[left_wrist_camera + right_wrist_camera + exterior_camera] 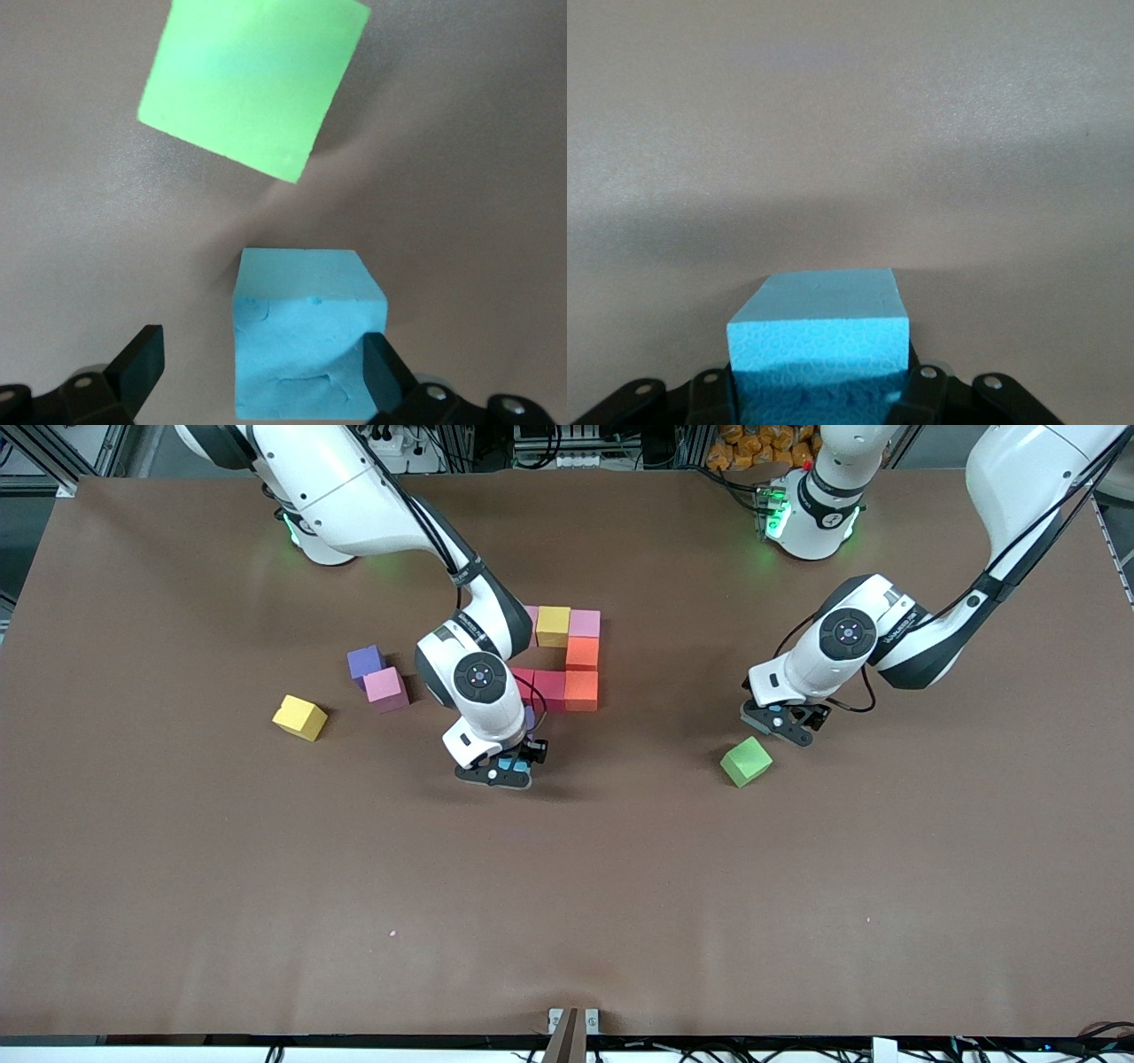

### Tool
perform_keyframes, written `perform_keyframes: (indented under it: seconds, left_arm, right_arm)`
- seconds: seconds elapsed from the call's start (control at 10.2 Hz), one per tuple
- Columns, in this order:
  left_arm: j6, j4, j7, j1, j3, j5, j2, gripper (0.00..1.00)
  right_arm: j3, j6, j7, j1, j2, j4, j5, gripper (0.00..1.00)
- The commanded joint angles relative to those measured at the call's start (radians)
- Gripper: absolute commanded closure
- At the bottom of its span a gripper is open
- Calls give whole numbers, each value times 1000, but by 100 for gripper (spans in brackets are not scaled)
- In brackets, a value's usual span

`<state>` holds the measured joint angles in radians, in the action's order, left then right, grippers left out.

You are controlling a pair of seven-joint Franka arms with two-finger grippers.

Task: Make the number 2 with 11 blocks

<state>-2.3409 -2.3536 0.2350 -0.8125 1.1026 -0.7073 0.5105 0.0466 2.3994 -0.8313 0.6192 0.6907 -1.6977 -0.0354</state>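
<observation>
The unfinished number 2 lies mid-table: a yellow block (pixel 553 625) and a pink block (pixel 584 623) on top, two orange blocks (pixel 582 653) below the pink one, and red blocks (pixel 549 689) beside the lower orange one. My right gripper (pixel 500 771) (pixel 819 390) is shut on a light blue block (pixel 819 341) over bare table by the red blocks. My left gripper (pixel 784 724) (pixel 266 354) is open around a second light blue block (pixel 306 345), which the hand hides in the front view. Purple (pixel 364 662), pink (pixel 385 689) and yellow (pixel 299 717) blocks lie loose toward the right arm's end.
A green cube (pixel 746 761) (pixel 252 80) sits tilted on the table right beside the left gripper, a little nearer to the front camera. The brown table (pixel 567 903) stretches wide on the camera's side.
</observation>
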Motion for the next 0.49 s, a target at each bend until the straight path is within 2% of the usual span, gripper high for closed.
perform_keyframes:
  seconds: [0.0, 0.39]
  left_arm:
    - [-8, -4, 21, -5, 8, -34, -15, 0]
    - [75, 23, 20, -10, 58, -5, -26, 0]
  right_arm:
    - [-7, -11, -5, 16, -3, -51, -3, 57]
    - [-7, -15, -5, 16, -7, -56, -5, 57]
